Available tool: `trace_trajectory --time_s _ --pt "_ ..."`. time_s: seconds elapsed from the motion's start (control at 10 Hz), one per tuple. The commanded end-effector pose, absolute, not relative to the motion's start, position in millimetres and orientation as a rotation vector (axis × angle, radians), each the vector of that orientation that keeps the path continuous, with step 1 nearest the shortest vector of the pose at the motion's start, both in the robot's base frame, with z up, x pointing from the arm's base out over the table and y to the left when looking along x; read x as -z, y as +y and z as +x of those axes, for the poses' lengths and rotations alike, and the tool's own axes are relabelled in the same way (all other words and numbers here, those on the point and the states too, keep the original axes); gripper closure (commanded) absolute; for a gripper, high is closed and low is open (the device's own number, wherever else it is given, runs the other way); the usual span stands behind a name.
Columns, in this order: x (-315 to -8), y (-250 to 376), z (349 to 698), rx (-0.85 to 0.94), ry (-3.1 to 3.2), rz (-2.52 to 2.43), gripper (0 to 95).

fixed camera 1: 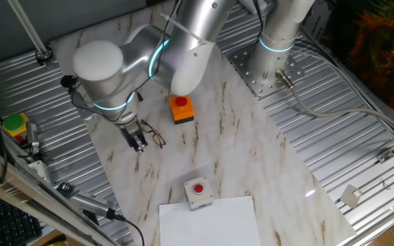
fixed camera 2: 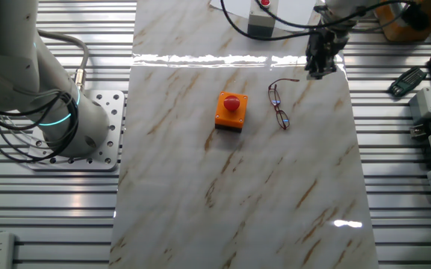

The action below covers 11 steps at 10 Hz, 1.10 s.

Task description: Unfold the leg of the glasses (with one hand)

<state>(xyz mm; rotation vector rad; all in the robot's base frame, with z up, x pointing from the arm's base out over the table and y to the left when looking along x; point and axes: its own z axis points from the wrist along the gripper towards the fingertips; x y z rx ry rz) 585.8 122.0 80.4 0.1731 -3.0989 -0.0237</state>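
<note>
Reddish-brown glasses [fixed camera 2: 278, 105], temple arms indistinct

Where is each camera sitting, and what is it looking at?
One fixed view: high up, across the table from the arm's base, looking down; the arm's elbow looms large, gripper beside the glasses.
The other fixed view: high up on the base's side, looking down the marble table; base at left, gripper at the far end.
Both show the glasses, orange box and gripper.

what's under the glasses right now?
Only bare marble tabletop shows under the glasses, visible through the lenses too. The claw sits beside them, not over them; contact with the temple tip is too small to tell.
</note>
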Motion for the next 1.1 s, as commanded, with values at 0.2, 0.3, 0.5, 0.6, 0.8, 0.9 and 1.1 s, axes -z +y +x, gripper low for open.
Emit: trace_trajectory --time_s 0.2,0.3,0.5,0.6,0.8,0.9,1.1 --pt "-75.6 120.5 582.4 0.041 -3.099 0.215 76.0" --pt "-74.6 119.9 582.1 0.053 -3.098 0.222 76.0" --pt "-74.0 119.8 582.1 0.065 -3.099 0.23 76.0" --pt "-74.0 119.8 582.1 0.07 -3.098 0.247 76.0" --pt "-74.1 119.8 582.1 0.064 -3.096 0.272 76.0" --pt "-74.3 119.8 582.1 0.063 -3.097 0.276 76.0" --pt "-74.6 119.8 582.0 0.054 -3.091 0.288 76.0"
